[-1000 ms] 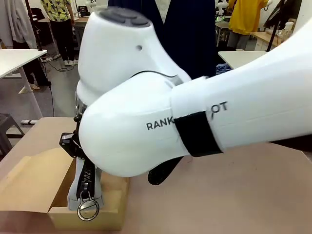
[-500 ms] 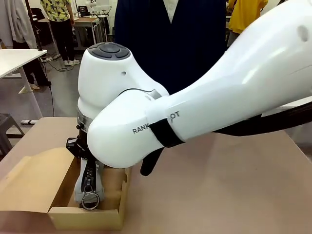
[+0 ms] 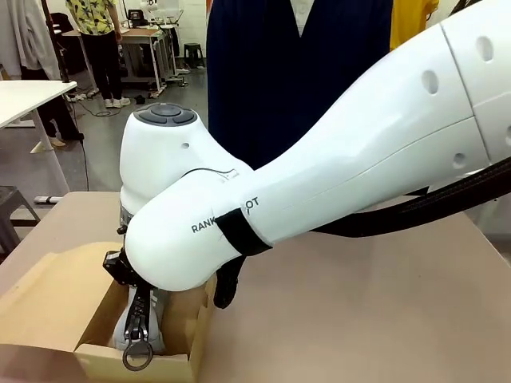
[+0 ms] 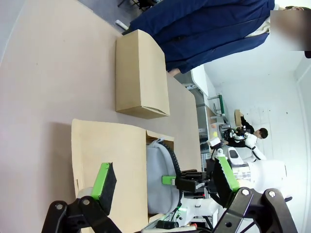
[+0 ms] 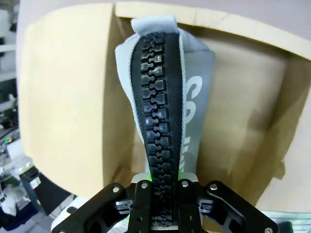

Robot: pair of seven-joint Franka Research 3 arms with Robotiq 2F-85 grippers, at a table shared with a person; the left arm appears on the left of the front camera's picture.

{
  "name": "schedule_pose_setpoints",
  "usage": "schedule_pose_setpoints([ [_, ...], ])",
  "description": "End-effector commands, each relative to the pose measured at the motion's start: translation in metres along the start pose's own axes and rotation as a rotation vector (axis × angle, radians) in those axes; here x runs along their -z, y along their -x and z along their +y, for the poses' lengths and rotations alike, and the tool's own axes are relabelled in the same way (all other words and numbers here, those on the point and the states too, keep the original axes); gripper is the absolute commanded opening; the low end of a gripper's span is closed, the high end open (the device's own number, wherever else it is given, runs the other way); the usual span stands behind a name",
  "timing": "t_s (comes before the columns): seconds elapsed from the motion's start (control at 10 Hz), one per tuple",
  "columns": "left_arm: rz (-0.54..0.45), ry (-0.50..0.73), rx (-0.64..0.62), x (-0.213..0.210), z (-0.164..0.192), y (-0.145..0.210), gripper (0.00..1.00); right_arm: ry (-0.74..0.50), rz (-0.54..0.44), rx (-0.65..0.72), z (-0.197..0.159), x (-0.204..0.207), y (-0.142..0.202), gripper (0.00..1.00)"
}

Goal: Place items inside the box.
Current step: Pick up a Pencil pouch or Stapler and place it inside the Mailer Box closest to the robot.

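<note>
The pencil case is pinched by the right gripper and held upright inside the box at the table's near left. The left gripper is spread wide, empty.

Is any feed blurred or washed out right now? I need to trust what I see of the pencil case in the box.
Front view: sharp and evenly lit, but the right arm hides part of the box. Right wrist view: pencil case crisp; wide lens bows the box walls. Left wrist view: rolled sideways, far room washed out bright, left claw in focus.
</note>
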State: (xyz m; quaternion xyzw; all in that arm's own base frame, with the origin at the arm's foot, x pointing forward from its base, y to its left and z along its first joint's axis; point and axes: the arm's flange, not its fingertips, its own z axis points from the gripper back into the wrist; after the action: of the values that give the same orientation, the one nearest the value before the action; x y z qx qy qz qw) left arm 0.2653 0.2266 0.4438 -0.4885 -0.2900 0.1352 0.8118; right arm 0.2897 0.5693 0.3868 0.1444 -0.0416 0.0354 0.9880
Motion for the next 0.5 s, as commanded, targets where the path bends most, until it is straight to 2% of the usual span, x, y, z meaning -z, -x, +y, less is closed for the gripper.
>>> schedule_pose_setpoints([
  [0.0,-0.015,0.025,0.016,0.001,0.000,0.000,1.00,0.022,0.017,0.025,-0.001,0.002,-0.003,0.19],
  [0.1,-0.015,0.025,0.016,0.001,0.000,0.000,1.00,0.019,0.026,0.028,-0.003,0.003,-0.004,0.67],
  [0.2,-0.015,0.025,0.016,0.001,0.000,0.000,1.00,0.019,0.024,0.031,-0.005,0.001,-0.005,0.79],
  [0.3,-0.015,0.025,0.016,0.001,0.000,0.000,1.00,0.014,0.016,0.037,-0.009,-0.002,-0.005,1.00],
  [0.4,-0.015,0.025,0.016,0.001,0.000,0.000,1.00,-0.005,0.005,0.052,-0.015,-0.008,-0.005,1.00],
])
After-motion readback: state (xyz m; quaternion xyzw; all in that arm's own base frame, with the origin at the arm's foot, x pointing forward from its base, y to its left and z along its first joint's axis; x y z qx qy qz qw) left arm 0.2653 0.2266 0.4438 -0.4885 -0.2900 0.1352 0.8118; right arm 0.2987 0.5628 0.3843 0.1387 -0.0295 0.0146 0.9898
